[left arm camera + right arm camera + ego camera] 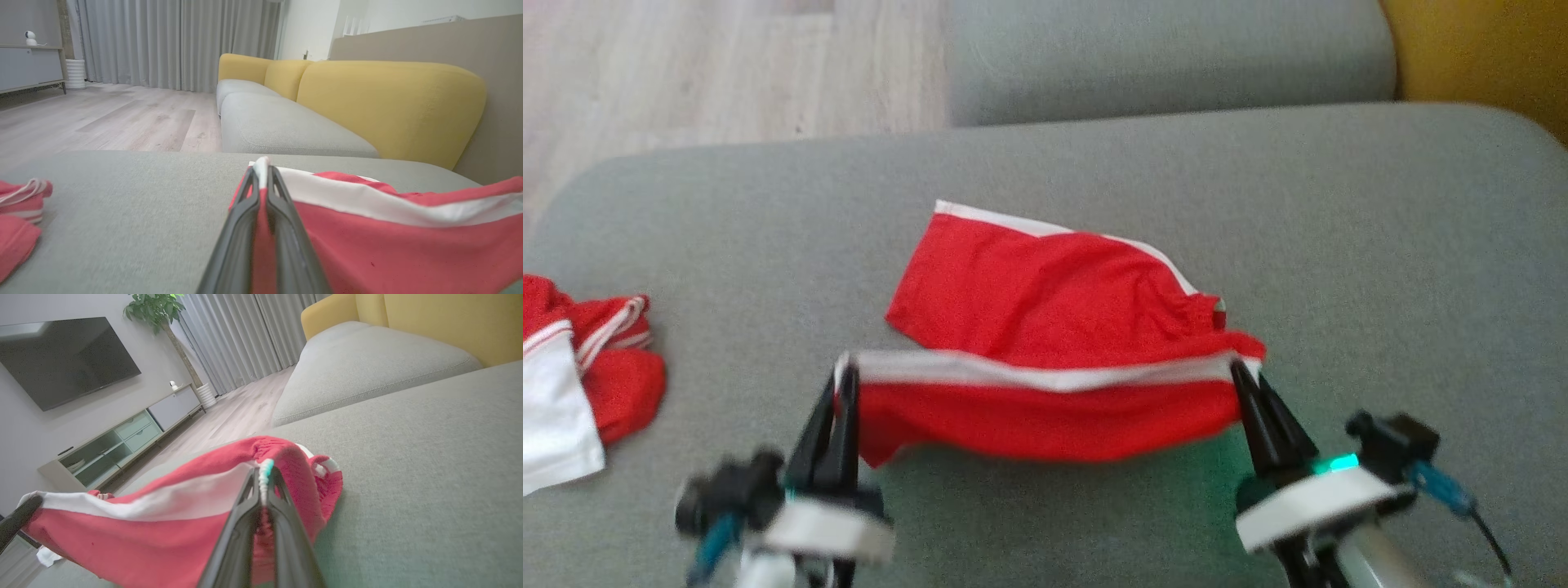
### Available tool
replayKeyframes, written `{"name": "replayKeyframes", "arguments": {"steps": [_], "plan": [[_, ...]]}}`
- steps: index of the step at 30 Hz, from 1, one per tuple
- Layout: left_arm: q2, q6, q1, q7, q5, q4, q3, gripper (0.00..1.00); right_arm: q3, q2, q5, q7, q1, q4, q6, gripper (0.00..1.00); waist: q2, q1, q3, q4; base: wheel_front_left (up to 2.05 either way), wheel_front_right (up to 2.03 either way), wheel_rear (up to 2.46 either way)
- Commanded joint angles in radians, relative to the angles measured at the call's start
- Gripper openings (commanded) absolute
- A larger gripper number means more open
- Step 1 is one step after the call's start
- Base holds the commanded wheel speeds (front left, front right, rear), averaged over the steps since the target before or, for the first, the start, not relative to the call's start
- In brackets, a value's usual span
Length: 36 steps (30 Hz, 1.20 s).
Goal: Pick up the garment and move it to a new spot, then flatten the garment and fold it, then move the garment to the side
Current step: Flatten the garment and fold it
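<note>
The garment (1045,314) is a pair of red shorts with white side stripes, lying on the grey cushion (1380,245). Its near edge is lifted and stretched between my two grippers. My left gripper (845,371) is shut on the garment's left corner, seen close up as the left gripper (261,169) pinching the white stripe of the garment (388,241). My right gripper (1241,367) is shut on the garment's right corner at the waistband; in the right wrist view the right gripper (264,473) clamps the gathered red cloth of the garment (163,522).
A second red and white garment (580,376) lies crumpled at the cushion's left edge. Another grey seat (1168,57) lies beyond, with yellow backrests (388,102) to the right. Wooden floor (727,65) is at the far left.
</note>
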Motion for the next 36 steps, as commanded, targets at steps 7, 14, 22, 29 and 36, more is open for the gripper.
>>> {"name": "replayKeyframes", "arguments": {"steps": [7,14,22,29,36], "plan": [[0.174,0.002,-0.409,-0.005,-0.129,0.162,-0.155,0.00,0.025,0.056,0.025,-0.007,-0.237,0.057,-0.001,0.00,-0.0001,0.0000,0.170,-0.066,0.00,0.00,0.00],[0.269,0.002,-0.684,-0.004,-0.296,0.346,-0.333,0.00,0.007,0.068,0.062,-0.007,-0.334,0.100,-0.001,0.00,-0.0001,0.0000,0.261,-0.102,0.00,0.00,0.00],[0.344,0.002,-0.849,-0.004,-0.441,0.451,-0.493,0.00,0.017,0.068,0.132,-0.007,-0.396,0.098,-0.001,0.00,-0.0001,0.0000,0.320,-0.143,0.00,0.00,0.00],[0.370,0.002,-0.919,-0.005,-0.507,0.503,-0.553,0.00,0.030,0.068,0.166,-0.007,-0.436,0.105,-0.001,0.00,-0.0001,0.0000,0.365,-0.162,0.00,0.00,0.00],[0.357,0.002,-0.933,-0.005,-0.538,0.519,-0.578,0.00,0.068,0.068,0.177,-0.007,-0.469,0.127,-0.001,0.00,-0.0001,0.0000,0.388,-0.160,0.00,0.00,0.00]]}}
